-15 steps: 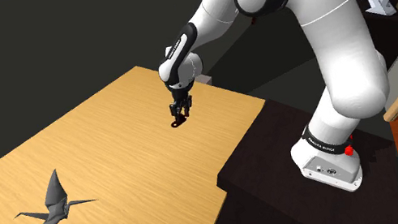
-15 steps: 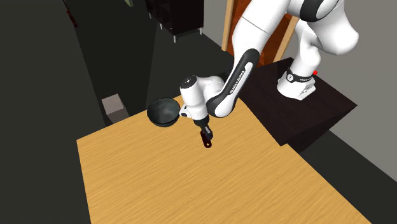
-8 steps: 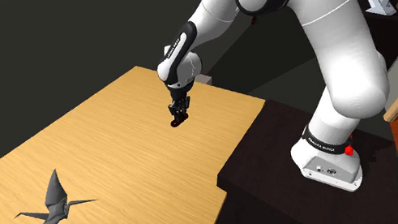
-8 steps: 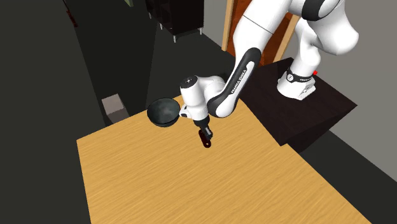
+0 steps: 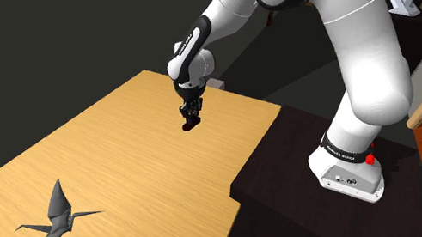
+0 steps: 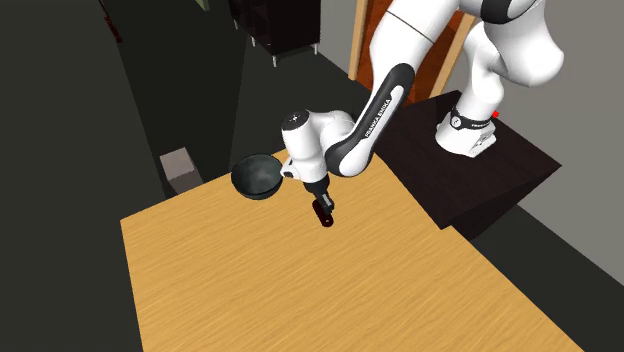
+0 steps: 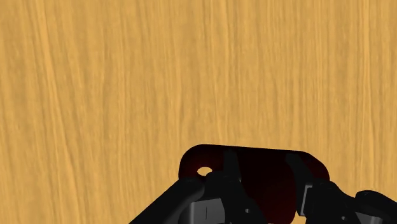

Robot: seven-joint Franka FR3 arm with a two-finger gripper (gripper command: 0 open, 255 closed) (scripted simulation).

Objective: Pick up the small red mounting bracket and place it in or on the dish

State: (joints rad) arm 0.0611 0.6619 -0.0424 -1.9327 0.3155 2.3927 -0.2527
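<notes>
carrying step: all-black two-finger gripper [image 7: 262,191] pinches small dark-red flat mounting bracket [image 7: 257,164] above wooden table [image 6: 300,290]; next, traverse to dark round dish [image 6: 258,178], release.

Matt wood-grain table [image 5: 123,179]; glossy dark dish [image 6: 257,178].

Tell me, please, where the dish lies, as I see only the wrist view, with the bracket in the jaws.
Observer: The dark dish sits at the far edge of the table, just left of the jaws in the second exterior view.
Operator: Is the bracket touching it?
Observer: No, the dark red bracket hangs apart from the dish, with wood showing between them.
Operator: Is anything else on the table?
Observer: A grey paper crane lies well away, towards the shoulder view's lower left.
</notes>
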